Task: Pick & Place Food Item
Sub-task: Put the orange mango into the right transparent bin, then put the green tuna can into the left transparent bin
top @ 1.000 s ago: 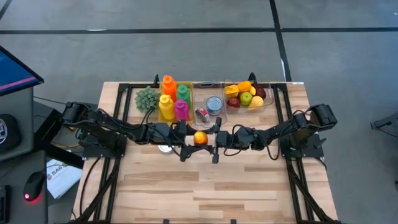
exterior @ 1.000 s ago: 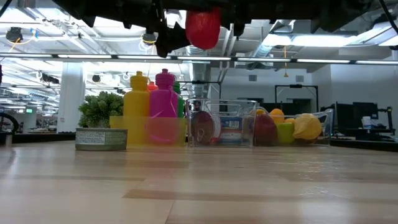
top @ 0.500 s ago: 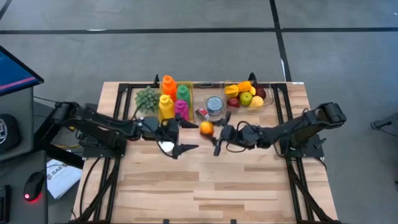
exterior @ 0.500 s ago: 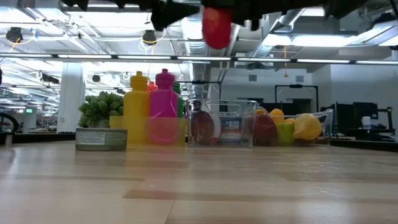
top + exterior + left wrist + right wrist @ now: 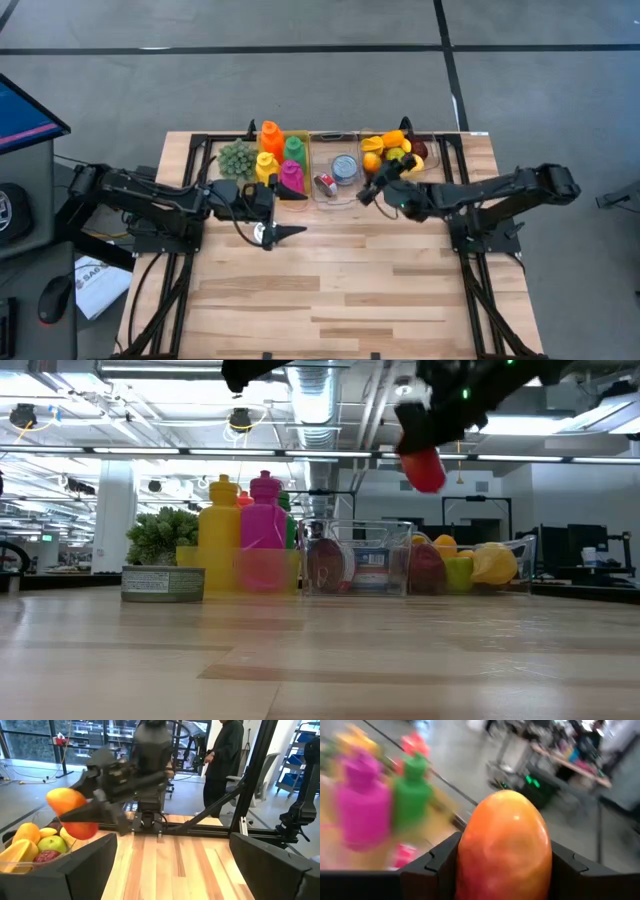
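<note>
High view: the right end effector grips a mango — orange and red — held in the air at the fruit tray, toward one o'clock on the counter. The left end effector hangs spread and empty near the counter's centre, just beside a small can.

Orange-red mango aloft, pinched in right claw
</note>
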